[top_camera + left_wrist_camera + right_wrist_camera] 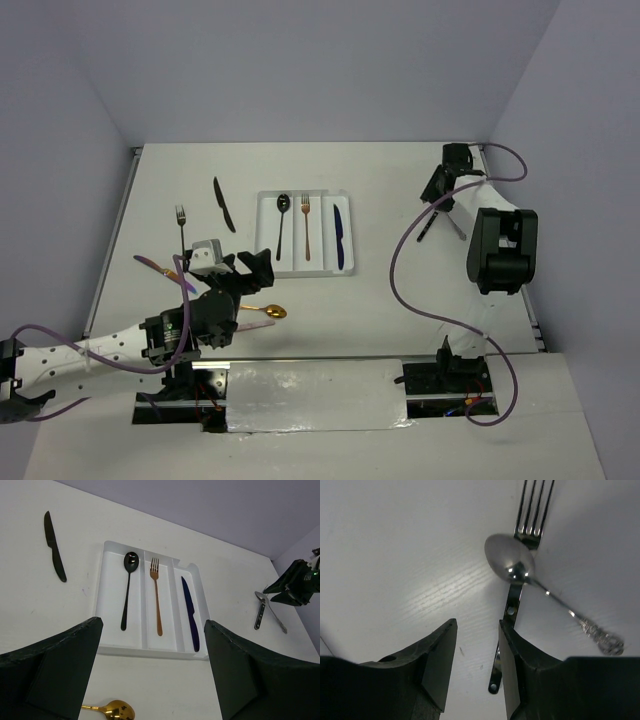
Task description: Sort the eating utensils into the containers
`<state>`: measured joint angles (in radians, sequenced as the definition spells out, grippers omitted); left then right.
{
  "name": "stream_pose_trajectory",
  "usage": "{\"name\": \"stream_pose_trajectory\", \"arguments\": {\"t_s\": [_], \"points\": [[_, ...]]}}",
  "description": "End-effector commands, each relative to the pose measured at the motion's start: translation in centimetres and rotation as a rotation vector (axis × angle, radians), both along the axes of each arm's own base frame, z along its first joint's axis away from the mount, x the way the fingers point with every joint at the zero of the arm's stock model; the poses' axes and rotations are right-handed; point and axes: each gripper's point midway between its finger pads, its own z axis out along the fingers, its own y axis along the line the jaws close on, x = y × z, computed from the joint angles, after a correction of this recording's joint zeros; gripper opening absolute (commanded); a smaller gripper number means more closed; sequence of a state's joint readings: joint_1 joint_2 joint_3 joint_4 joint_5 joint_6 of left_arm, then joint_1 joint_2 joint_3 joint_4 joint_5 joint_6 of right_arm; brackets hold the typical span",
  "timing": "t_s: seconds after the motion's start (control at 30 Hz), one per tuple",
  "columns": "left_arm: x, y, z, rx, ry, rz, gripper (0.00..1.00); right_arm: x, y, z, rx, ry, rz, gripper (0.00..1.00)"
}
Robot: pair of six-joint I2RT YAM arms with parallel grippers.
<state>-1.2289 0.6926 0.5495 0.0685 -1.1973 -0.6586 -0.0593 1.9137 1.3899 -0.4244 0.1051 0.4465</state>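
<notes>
The white tray (pixel 266 250) lies mid-table and holds a black spoon (pixel 282 222), a copper fork (pixel 306 228) and a dark blue knife (pixel 339 238), one in each compartment. It also shows in the left wrist view (pixel 112 605). My left gripper (pixel 250 268) hangs open and empty just before the tray's near edge (pixel 152 624). A gold spoon (pixel 268 312) lies below it (pixel 112 711). My right gripper (pixel 437 190) is open and low over the table (pixel 478 625). A black-handled fork (pixel 512 605) runs along its right finger, and a silver spoon (pixel 510 560) lies across the fork.
A black knife (pixel 223 204) lies left of the tray (pixel 52 547). A silver fork (pixel 181 225) and an iridescent purple utensil (pixel 155 266) lie further left. Grey walls close the table at the back and both sides.
</notes>
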Motion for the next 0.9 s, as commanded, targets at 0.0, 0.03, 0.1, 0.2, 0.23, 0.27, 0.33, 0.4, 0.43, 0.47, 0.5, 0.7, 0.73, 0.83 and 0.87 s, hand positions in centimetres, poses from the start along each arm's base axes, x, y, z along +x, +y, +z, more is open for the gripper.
{"name": "stream_pose_trajectory", "arguments": {"t_s": [0.0, 0.03, 0.1, 0.2, 0.23, 0.27, 0.33, 0.4, 0.43, 0.47, 0.5, 0.7, 0.73, 0.83, 0.87], "points": [[0.2, 0.0, 0.5, -0.023, -0.012, 0.018, 0.96, 2.9, -1.1, 4.7, -0.076, -0.194, 0.22, 0.46], [0.2, -0.1, 0.5, -0.021, -0.011, 0.018, 0.96, 2.8, -0.5, 4.8, -0.028, -0.219, 0.283, 0.46], [0.2, -0.1, 0.5, -0.023, -0.009, 0.016, 0.96, 3.2, -0.9, 5.3, -0.046, -0.254, 0.367, 0.46], [0.2, 0.1, 0.5, -0.03, -0.012, 0.016, 0.96, 2.9, -2.8, 5.0, -0.212, -0.194, 0.476, 0.47], [0.1, 0.2, 0.5, -0.033, -0.013, 0.019, 0.96, 3.2, -3.3, 5.4, -0.271, -0.185, 0.517, 0.46], [0.1, 0.3, 0.4, -0.029, -0.013, 0.018, 0.96, 3.0, -3.8, 5.6, -0.303, -0.169, 0.528, 0.46], [0.1, 0.2, 0.4, -0.037, -0.018, 0.013, 0.97, 2.6, -3.8, 6.6, -0.378, -0.189, 0.63, 0.43], [0.1, 0.1, 0.4, -0.034, -0.018, 0.007, 0.97, 2.5, -3.6, 7.5, -0.416, -0.239, 0.665, 0.43], [0.1, -0.1, 0.3, -0.026, -0.015, 0.005, 0.96, 2.6, -3.4, 7.4, -0.442, -0.271, 0.702, 0.43], [0.2, -0.1, 0.5, -0.029, -0.014, 0.007, 0.96, 2.6, -2.6, 7.6, -0.429, -0.295, 0.744, 0.43], [0.2, -0.1, 0.4, -0.022, -0.01, 0.007, 0.96, 3.1, -3.0, 8.2, -0.431, -0.304, 0.756, 0.43], [0.2, -0.3, 0.4, -0.011, -0.007, 0.005, 0.96, 2.4, -4.4, 1.7, -0.315, -0.099, 0.788, 0.42], [0.2, -0.3, 0.5, -0.014, -0.008, 0.002, 0.96, 2.4, -3.5, 1.1, -0.286, -0.097, 0.824, 0.42], [0.1, -0.1, 0.5, -0.023, -0.013, 0.005, 0.96, 2.0, -3.8, -0.5, -0.321, -0.066, 0.836, 0.42], [0.1, 0.0, 0.5, -0.024, -0.015, 0.009, 0.96, 1.9, -4.0, -0.8, -0.325, -0.052, 0.834, 0.42]]}}
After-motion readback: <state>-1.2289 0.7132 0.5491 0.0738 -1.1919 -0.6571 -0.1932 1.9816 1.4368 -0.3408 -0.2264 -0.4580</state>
